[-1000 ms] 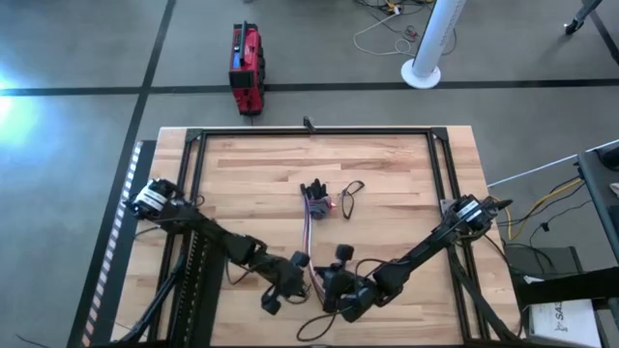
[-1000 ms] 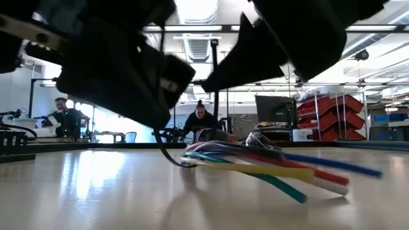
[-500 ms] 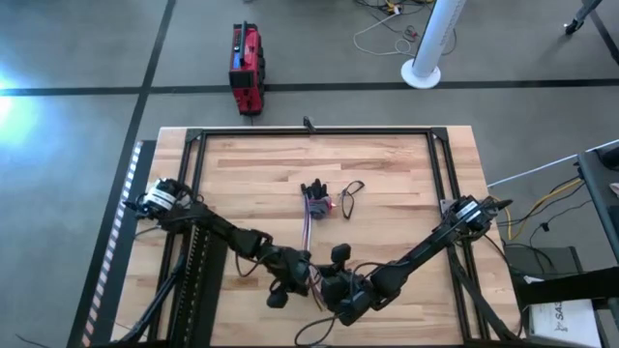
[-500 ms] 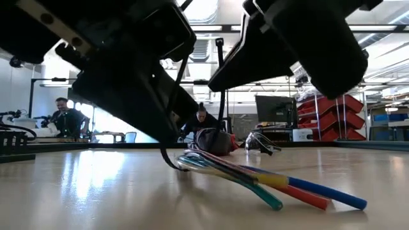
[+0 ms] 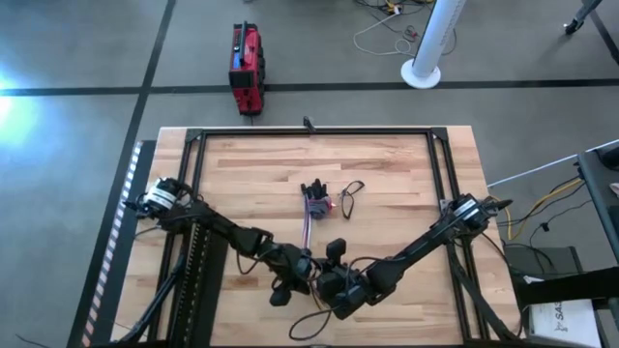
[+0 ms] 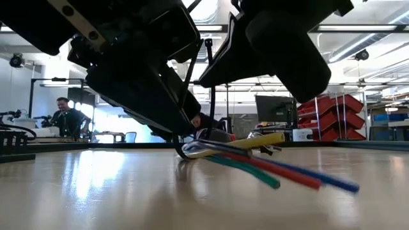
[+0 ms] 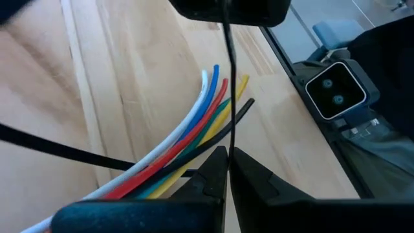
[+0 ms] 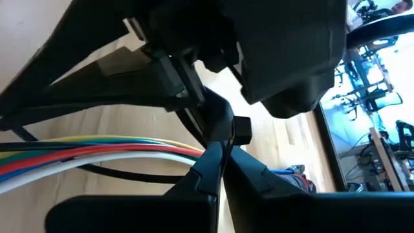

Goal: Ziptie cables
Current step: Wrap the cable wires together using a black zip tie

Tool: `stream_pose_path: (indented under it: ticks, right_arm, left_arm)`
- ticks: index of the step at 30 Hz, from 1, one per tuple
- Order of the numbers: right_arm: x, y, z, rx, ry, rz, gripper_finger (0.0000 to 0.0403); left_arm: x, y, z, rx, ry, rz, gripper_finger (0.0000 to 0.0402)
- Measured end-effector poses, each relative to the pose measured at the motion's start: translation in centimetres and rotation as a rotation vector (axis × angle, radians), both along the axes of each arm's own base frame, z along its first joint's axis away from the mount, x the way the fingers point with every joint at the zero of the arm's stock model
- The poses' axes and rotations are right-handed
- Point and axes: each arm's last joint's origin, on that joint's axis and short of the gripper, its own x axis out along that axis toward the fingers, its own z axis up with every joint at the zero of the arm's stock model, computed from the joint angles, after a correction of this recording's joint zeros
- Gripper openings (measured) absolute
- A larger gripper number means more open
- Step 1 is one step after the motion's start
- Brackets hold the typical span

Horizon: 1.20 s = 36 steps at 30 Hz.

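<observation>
The cables (image 5: 310, 227) lie on the table's middle as a bundle of coloured wires, their free ends (image 6: 281, 176) fanned out near the front edge. The ziptie (image 6: 208, 83) is a thin black strap looped round the bundle (image 6: 185, 152) and rising between both grippers. My left gripper (image 5: 290, 277) and my right gripper (image 5: 332, 282) stand close together over the bundle's near end, each shut on the strap. In the left wrist view the cables (image 7: 194, 133) pass just beyond the fingertips. My left gripper (image 7: 229, 155) pinches the ziptie's thin strap (image 7: 229, 97) between its two fingertips; the strap runs on straight and taut past them. The fingers slant down from the table's left. My right gripper (image 8: 223, 154) pinches the ziptie beside a small black block (image 8: 240, 129) on it, at its fingertips, slanting down from the table's right, just above the cables (image 8: 97, 152).
A small black wire loop (image 5: 350, 193) and a dark connector clump (image 5: 314, 190) lie at the bundle's far end. A black frame (image 5: 309, 135) runs round the tabletop. People sit in the room beyond the far edge (image 6: 67, 118).
Both grippers have moved a little toward the far edge and closer to each other. The ziptie's strap, slack before, now stands straight between them. The cables' free ends have swung about on the table, and the yellow one has lifted.
</observation>
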Motion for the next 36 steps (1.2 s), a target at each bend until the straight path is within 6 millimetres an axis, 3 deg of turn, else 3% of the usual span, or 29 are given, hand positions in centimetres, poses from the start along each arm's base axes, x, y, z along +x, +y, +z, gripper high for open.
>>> stream_pose_path:
  ticks: [5,10,36]
  right_arm:
    - [0.0,0.1,0.0,-0.003,0.011,0.02,0.0]
    - [0.2,-0.1,-1.5,-0.048,0.034,0.01,0.0]
    - [0.2,-0.1,-1.0,-0.159,0.022,0.004,0.0]
  left_arm:
    - [0.1,0.3,0.0,-0.001,0.001,0.011,0.0]
    - [0.2,0.6,0.0,-0.002,0.008,0.019,0.0]
    - [0.3,0.6,0.1,-0.07,0.054,0.089,0.0]
